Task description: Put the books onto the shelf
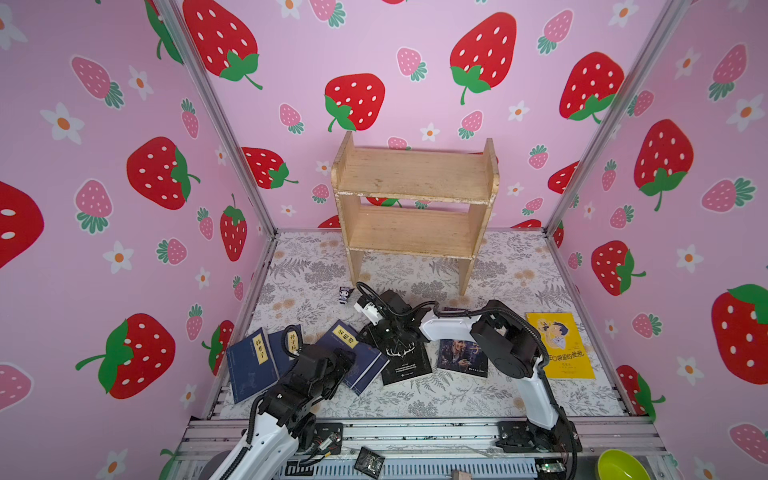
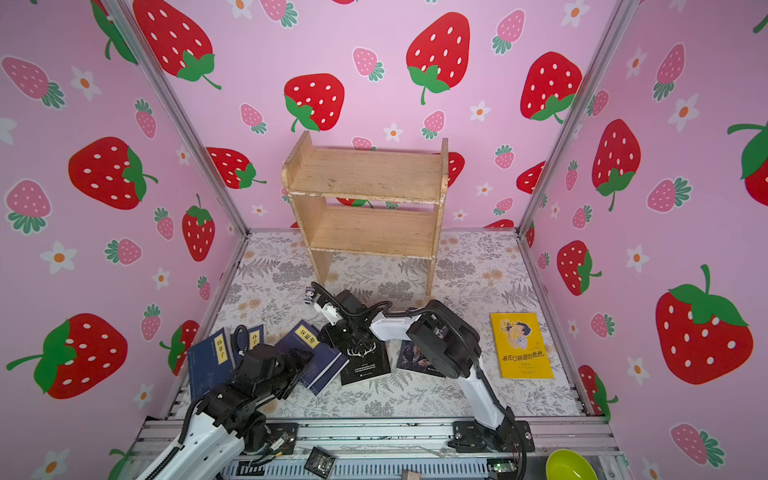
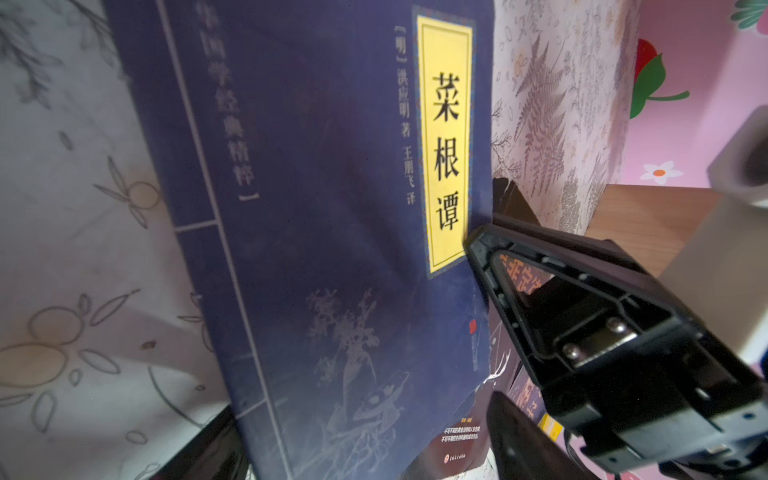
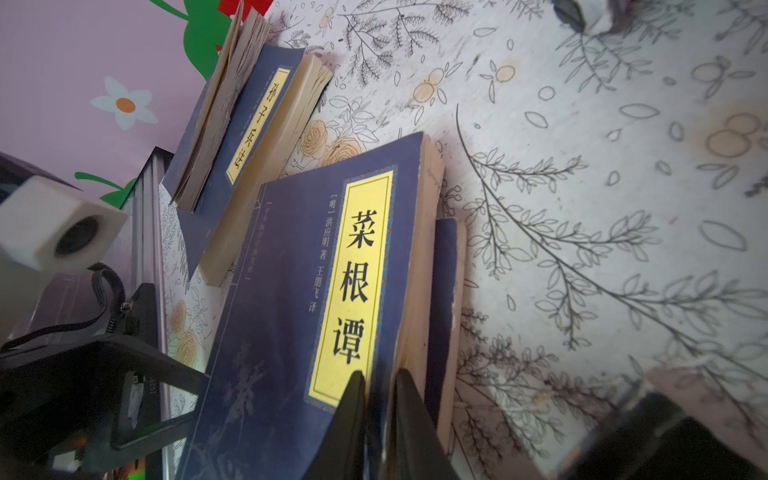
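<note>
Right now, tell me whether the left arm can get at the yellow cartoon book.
Probably not. The yellow cartoon book lies far right; the left arm sits over the navy books at the left, and the right arm stretches across between.

navy book (image 3: 324,249) | on floral mat (image 3: 83,270) | left hand's finger (image 3: 582,332) beside yellow label (image 3: 446,141)

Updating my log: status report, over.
Left tool open by navy paperback with yellow label. Right tool shut on its edge. Light wooden two-tier shelf bare. Second navy paperback beneath.
</note>
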`<state>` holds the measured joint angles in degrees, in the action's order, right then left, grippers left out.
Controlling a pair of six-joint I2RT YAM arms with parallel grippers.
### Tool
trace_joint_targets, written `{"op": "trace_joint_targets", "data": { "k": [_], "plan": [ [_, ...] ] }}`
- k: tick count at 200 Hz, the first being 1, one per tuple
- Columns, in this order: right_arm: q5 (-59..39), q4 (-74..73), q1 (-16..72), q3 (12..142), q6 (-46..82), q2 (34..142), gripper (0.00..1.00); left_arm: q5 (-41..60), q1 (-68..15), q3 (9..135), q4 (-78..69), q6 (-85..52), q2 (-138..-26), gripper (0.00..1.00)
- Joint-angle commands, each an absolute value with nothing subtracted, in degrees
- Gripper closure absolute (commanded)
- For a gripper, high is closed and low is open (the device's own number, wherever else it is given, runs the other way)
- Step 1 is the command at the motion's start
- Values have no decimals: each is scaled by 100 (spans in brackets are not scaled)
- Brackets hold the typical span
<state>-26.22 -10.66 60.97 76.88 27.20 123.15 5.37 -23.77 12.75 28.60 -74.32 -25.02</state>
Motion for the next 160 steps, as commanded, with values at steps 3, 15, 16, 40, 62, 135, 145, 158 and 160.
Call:
{"op": "trace_joint_targets", "data": {
  "k": [3, 15, 16, 40, 62, 135, 145, 158, 160],
  "plan": [
    [-2783, -914, 6171, 7564, 2619, 12284, 84, 448, -2363, 1731, 2668, -7508, -2547, 13],
    [-2759, -907, 6170, 7576, 2595, 12304, 85, 456, -2365, 1759, 2602, -7584, -2615, 14],
    [-2760, -906, 6170, 7580, 2594, 12305, 85, 456, -2365, 1767, 2597, -7585, -2617, 14],
    [-2814, -894, 6172, 7645, 2556, 12366, 86, 479, -2364, 1784, 2380, -7607, -2706, 18],
    [-2826, -895, 6170, 7706, 2534, 12447, 86, 310, -2364, 1839, 2392, -7536, -2695, 21],
    [-2749, -844, 6138, 7738, 2450, 12533, 86, -70, -2349, 1570, 2302, -7439, -2726, 50],
    [-2755, -844, 6120, 7752, 2469, 12533, 86, -40, -2354, 1551, 2224, -7428, -2755, 53],
    [-2777, -868, 6085, 7768, 2538, 12523, 86, -3, -2353, 1584, 2189, -7406, -2818, 57],
    [-2790, -870, 6076, 7776, 2559, 12531, 86, -1, -2348, 1587, 2186, -7402, -2827, 58]
  ]
}}
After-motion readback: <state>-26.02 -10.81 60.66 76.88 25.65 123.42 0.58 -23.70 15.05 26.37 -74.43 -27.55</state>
